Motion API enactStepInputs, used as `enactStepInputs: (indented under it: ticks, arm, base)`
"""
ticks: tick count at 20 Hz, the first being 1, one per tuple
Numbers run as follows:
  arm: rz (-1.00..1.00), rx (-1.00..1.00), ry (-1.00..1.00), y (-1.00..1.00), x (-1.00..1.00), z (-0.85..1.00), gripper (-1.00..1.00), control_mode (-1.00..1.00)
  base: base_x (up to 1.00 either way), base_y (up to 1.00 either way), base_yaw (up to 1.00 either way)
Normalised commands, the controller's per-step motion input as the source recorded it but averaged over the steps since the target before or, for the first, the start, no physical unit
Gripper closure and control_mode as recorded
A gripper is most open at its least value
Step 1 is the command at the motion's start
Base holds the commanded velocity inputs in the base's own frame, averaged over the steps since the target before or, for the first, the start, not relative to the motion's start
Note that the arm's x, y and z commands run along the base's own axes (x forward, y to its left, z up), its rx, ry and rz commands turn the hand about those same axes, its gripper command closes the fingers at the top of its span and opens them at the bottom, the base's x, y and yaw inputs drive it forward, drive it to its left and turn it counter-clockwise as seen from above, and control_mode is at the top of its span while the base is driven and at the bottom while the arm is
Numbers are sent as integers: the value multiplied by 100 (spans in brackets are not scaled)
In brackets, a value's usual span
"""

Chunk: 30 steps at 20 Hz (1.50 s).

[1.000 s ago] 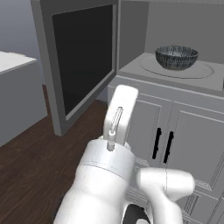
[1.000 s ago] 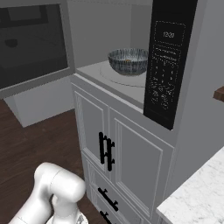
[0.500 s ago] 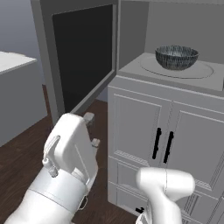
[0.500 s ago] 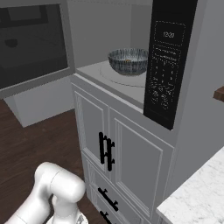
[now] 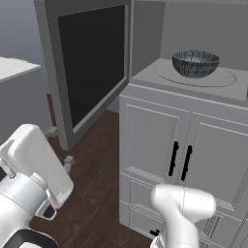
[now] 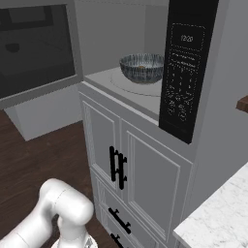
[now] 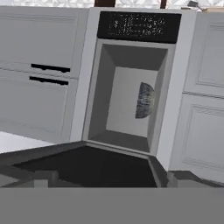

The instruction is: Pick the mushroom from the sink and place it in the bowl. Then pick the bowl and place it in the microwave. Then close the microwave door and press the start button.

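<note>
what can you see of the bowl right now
The bowl is round and deep, with a dark grey-blue streaked outside and a paler inside. It sits upright on the round turntable plate inside the open microwave, toward the back of the cavity. Nothing else touches it. Something small and tan shows inside it in the right base view, too small to identify. The microwave door stands swung wide open to the left.

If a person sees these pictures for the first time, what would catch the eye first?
Probably the bowl, dark and streaked, sitting on the round plate inside the open microwave. Next comes the microwave door, a big dark-glass panel swung wide open to the left, and the black keypad panel right of the cavity.
</note>
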Motion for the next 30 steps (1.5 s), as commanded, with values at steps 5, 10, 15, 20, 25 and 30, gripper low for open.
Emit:
enactStepInputs:
  ticks: [5,10,15,20,25,30]
  arm:
    - [-5,0,0,59,56,-47,-100,-100]
    - [-14,0,0,42,70,-40,-100,-100]
    - [-13,0,-1,59,76,-36,-100,-100]
    - [-15,0,-2,76,67,-31,-100,-100]
    - [-18,0,0,12,75,-14,-100,-100]
    - [-16,1,-6,-1,72,-6,-100,-100]
  base:
    - [0,0,0]
    - [0,0,0]
    - [0,0,0]
    - [0,0,0]
    - [0,0,0]
    - [0,0,0]
